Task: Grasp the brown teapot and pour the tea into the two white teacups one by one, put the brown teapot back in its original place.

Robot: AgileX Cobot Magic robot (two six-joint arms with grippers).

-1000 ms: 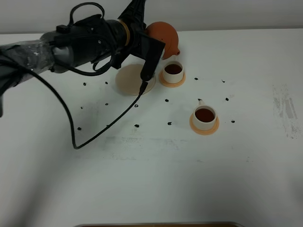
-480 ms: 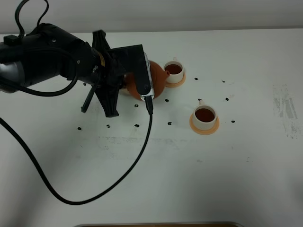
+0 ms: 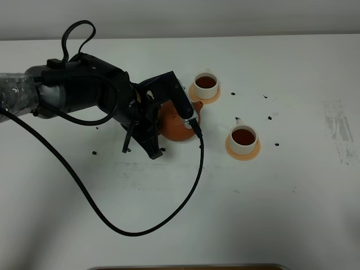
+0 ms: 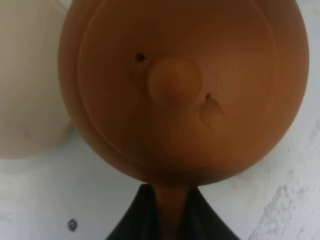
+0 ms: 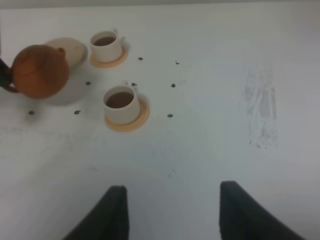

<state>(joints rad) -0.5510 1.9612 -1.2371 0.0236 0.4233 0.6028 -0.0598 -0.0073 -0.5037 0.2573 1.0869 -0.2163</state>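
Both cups, one (image 3: 206, 84) at upper centre of the overhead view and one (image 3: 243, 138) right of centre, already hold dark tea, so pouring looks finished. The left gripper (image 4: 168, 210) is clenched on the teapot (image 3: 174, 120) handle, holding it left of the cups. The saucer (image 4: 25, 85) lies just beside the pot, not under it; setting it down there remains. The right gripper (image 5: 170, 212) is spread apart, idle.
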